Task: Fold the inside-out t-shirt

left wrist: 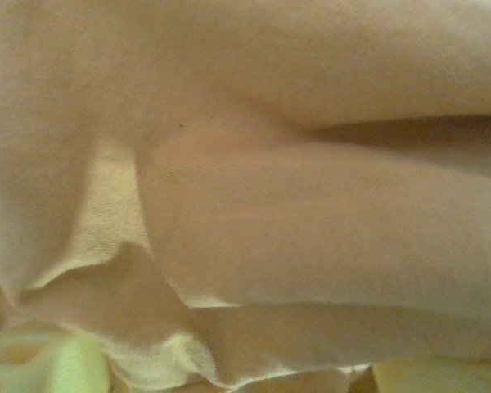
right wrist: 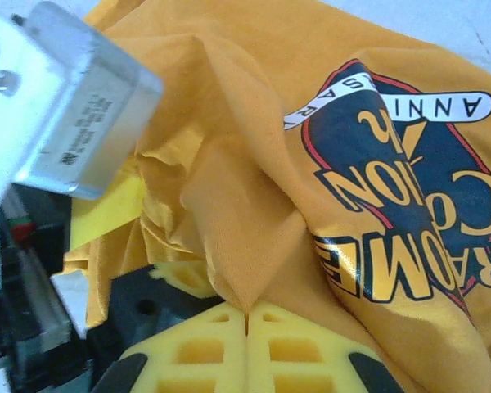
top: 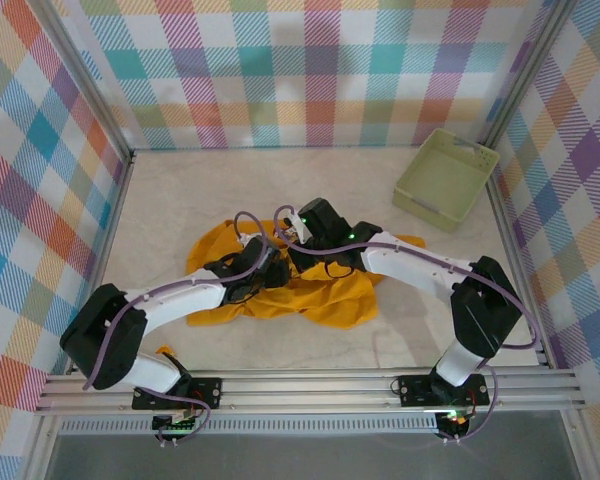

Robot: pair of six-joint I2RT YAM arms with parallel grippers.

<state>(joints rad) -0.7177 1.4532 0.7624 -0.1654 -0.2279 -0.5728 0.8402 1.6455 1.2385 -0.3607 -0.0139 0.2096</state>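
Note:
The inside-out t-shirt [top: 325, 298] lies crumpled in the middle of the table, mustard-orange, and both arms meet over it. My right gripper [right wrist: 247, 309] is shut on a pointed fold of the t-shirt [right wrist: 245, 213]; its yellow fingers meet with the cloth pinched at their tips. A navy printed emblem [right wrist: 401, 188] shows on the cloth to the right of that fold. My left gripper [top: 270, 264] sits low in the cloth just left of the right gripper [top: 298, 238]. In the left wrist view, blurred folds of the t-shirt [left wrist: 311, 229] press close, and pale yellow fingertips [left wrist: 33, 364] show far apart at the bottom corners.
A pale green basket [top: 445, 180] stands at the back right corner, apart from the shirt. Checked walls with metal posts close in the table on three sides. The left arm's metal wrist block [right wrist: 74, 115] hangs close beside my right gripper.

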